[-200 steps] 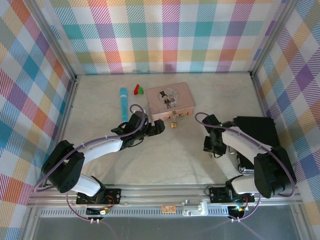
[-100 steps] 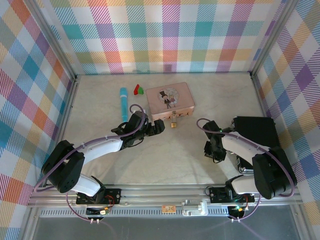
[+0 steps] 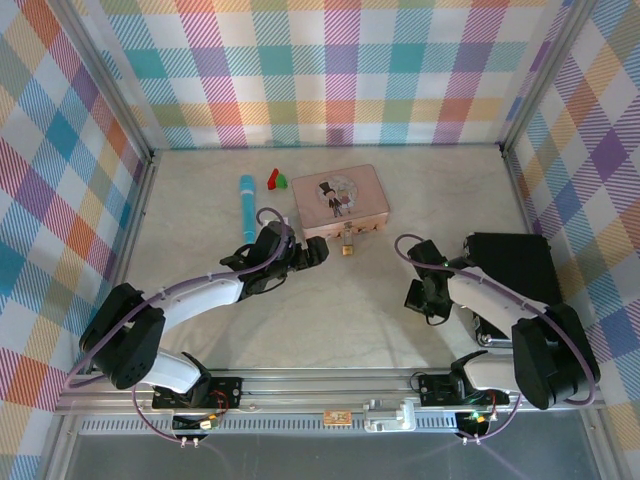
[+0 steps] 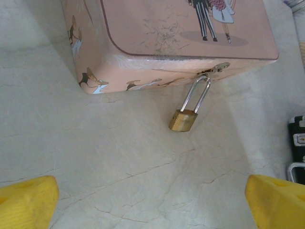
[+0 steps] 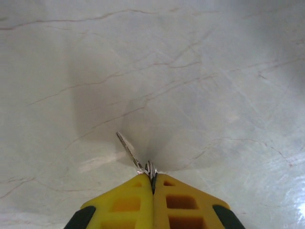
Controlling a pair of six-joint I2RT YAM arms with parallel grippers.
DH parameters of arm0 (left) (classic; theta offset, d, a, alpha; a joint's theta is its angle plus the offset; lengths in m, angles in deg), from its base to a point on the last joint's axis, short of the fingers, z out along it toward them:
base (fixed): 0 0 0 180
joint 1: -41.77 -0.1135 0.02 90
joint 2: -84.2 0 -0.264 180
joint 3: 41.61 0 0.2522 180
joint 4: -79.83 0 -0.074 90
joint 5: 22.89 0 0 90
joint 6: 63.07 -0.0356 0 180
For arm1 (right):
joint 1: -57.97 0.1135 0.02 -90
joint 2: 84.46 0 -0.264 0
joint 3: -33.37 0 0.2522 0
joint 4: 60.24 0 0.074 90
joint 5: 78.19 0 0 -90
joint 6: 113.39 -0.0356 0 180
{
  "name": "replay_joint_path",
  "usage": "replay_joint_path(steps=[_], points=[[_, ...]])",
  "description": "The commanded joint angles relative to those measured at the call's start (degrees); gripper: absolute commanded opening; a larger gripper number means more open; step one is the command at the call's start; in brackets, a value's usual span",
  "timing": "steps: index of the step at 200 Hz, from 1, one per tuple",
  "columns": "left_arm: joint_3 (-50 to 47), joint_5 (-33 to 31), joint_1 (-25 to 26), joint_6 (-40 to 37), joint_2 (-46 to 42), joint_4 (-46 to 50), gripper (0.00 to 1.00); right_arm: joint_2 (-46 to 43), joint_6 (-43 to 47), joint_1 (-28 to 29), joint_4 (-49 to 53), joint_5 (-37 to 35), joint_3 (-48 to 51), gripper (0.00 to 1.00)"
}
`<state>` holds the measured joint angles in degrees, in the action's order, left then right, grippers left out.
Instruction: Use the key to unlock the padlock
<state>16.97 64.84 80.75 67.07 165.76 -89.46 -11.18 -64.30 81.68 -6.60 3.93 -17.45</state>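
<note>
Blade of the thin silvery metal key [image 5: 127, 147] juts ahead-left from my right tool [image 5: 152, 177], clamped on it; small brass padlock [image 4: 183, 120] lies ahead of my wide-spread left tool [image 4: 151, 202].

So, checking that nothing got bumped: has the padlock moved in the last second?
No. The padlock hangs at the same spot on the near side of the pink box, which has not shifted either.
</note>
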Motion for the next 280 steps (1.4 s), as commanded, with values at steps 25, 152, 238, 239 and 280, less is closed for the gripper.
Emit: replay_joint_path(steps=[25, 152, 238, 239, 280], points=[[-1.64, 1.41, 0.57, 4.74, -2.58, -5.85, 1.0, -1.08, 12.72, 0.28, -5.05, 10.76, -8.12, 0.0], [0.57, 11.66, 5.37, 17.18, 8.14, -29.58, 0.68, 0.6, 13.85, 0.29, -25.04, 36.16, -10.95, 0.0], [3.29, 12.2, 6.17, 17.3, 11.84, -32.64, 0.51, 2.58, 9.7, 0.29, -33.68, 40.41, -8.82, 0.0], [3.27, 12.2, 6.18, 17.28, 11.85, -32.73, 0.51, 2.58, 9.7, 0.29, -33.7, 40.45, -8.82, 0.0], [3.72, 11.88, 6.13, 15.76, 12.56, -32.11, 0.25, 2.4, 10.01, 0.29, -33.72, 40.08, -9.13, 0.0]])
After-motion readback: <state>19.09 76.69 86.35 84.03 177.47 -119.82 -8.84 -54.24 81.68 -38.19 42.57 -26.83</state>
